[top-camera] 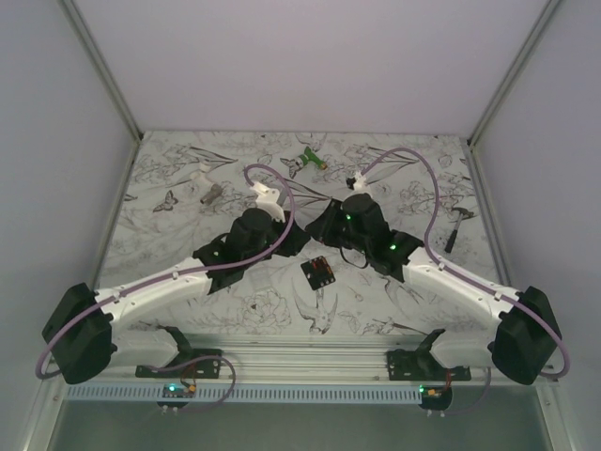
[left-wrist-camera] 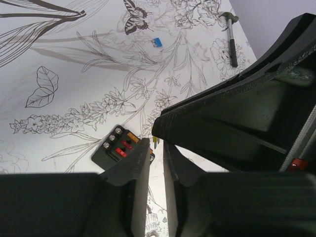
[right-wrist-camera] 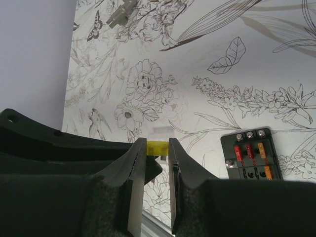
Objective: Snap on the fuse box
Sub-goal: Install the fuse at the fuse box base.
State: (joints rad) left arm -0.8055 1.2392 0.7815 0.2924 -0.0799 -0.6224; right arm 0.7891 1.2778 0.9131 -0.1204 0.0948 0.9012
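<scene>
A pale flower-printed cloth (top-camera: 272, 315) covers the table, grey walls stand on three sides, and both arms meet over the middle of it.

Right gripper (right-wrist-camera: 156, 144) first: its jaws are pinched down to a slim gap, and a small yellow fuse (right-wrist-camera: 159, 147) is clamped squarely between the fingertips, held clear of the cloth. A firm grip, no doubt about that one.

The left gripper (left-wrist-camera: 157, 148) sits nose to nose with it. From its own wrist camera the two fingers (left-wrist-camera: 138, 163) stand close together with only a narrow slit of cloth showing between them. A speck of yellow sits right at their tips, against the black body of the other gripper. Whether those tips are actually pressing on it I cannot tell.

And the fuse box (top-camera: 319, 273)? It lies flat on the cloth, touched by neither gripper. In the right wrist view it sits off to the right of the jaws, beside the right-hand finger, face up, with red and orange fuses and silver screws showing. In the left wrist view it lies just left of the jaws, one corner tucked behind the left-hand fingertip.

Further out beyond the left jaws, a tiny blue fuse (left-wrist-camera: 157, 42) rests alone on the cloth, and a small hammer (left-wrist-camera: 231, 39) lies well to the right of it. Far beyond the right jaws, up and to the left, sits a grey connector (right-wrist-camera: 121, 12). A green-and-white tool (top-camera: 308, 160) lies at the back of the table.
</scene>
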